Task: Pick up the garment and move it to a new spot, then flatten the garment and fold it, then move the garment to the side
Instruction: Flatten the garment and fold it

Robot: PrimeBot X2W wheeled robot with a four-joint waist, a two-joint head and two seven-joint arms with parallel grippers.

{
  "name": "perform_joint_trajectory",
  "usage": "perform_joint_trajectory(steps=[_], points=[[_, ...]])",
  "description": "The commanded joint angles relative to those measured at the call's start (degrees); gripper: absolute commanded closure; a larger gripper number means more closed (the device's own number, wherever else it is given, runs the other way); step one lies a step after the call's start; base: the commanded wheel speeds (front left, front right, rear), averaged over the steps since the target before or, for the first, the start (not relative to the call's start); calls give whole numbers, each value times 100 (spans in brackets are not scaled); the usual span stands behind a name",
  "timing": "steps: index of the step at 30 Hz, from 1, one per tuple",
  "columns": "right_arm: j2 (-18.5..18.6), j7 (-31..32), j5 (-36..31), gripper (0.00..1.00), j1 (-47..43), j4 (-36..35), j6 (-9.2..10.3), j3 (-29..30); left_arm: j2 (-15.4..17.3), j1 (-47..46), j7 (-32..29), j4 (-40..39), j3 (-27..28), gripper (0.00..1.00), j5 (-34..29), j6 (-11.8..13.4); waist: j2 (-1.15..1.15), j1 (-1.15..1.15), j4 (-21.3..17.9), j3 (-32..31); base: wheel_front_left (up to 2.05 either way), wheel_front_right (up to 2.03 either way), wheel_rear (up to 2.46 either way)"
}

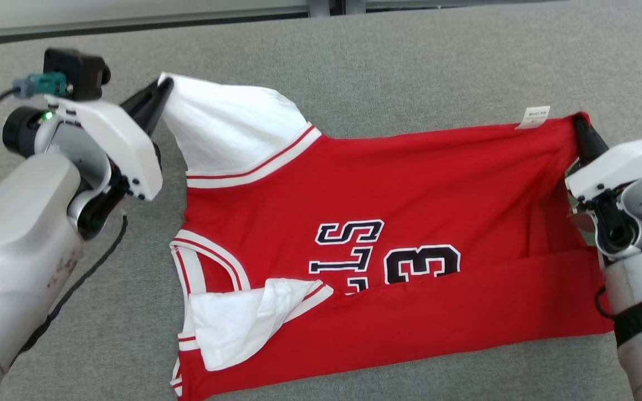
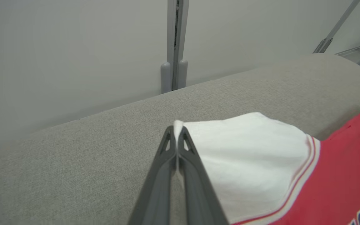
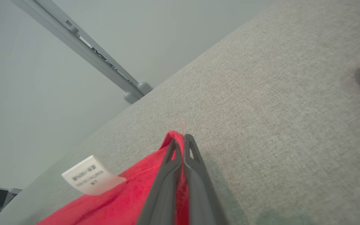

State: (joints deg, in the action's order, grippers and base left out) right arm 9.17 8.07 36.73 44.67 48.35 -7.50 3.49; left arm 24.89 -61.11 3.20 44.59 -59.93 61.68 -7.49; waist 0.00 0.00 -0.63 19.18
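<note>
While the left gripper (image 1: 164, 84) is pressed together on the tip of a white sleeve and the right gripper (image 1: 580, 121) pinches the red hem corner beside the care label (image 1: 533, 117), the garment (image 1: 410, 184) lies spread on the grey padded surface (image 1: 354, 50), well short of its far edge. Its long axis runs left to right, shoulders pointing left and hem right. The near long side already lies turned over, so folding seems to be in hand. Next, both held far corners need carrying together toward the near side, taut and level.
</note>
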Motion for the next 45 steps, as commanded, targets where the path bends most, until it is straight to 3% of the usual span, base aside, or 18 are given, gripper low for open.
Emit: perform_joint_trajectory(steps=[1,8,16,21,28,33,45], points=[[70,9,124,100,-208,-106,2,-30,106,157,62,-121,-47,100,45,8,0,0,31,-138,0,0,0],[299,124,642,100,-1094,-751,2,-334,592,875,134,-1034,-205,100,89,73,0,0,156,-544,0,0,0],[522,463,1215,100,-2005,-1402,1,-306,1416,1658,-228,-2673,-437,100,129,529,0,0,320,-919,0,0,0],[680,1006,1182,100,-2616,-1692,1,-229,2069,2184,-677,-3852,-684,100,239,850,0,0,383,-1162,0,0,0],[704,1645,1064,100,-3055,-1896,2,49,2523,2511,-1146,-4719,-910,100,412,1001,0,0,405,-1372,0,0,0],[638,2181,861,100,-3383,-2244,2,277,2648,2688,-1441,-5104,-1087,100,200,1146,0,0,379,-1474,0,0,0],[323,3083,144,100,-3901,-2956,2,750,2395,3196,-1774,-4858,-1288,100,-360,1152,0,0,243,-1555,0,0,0]])
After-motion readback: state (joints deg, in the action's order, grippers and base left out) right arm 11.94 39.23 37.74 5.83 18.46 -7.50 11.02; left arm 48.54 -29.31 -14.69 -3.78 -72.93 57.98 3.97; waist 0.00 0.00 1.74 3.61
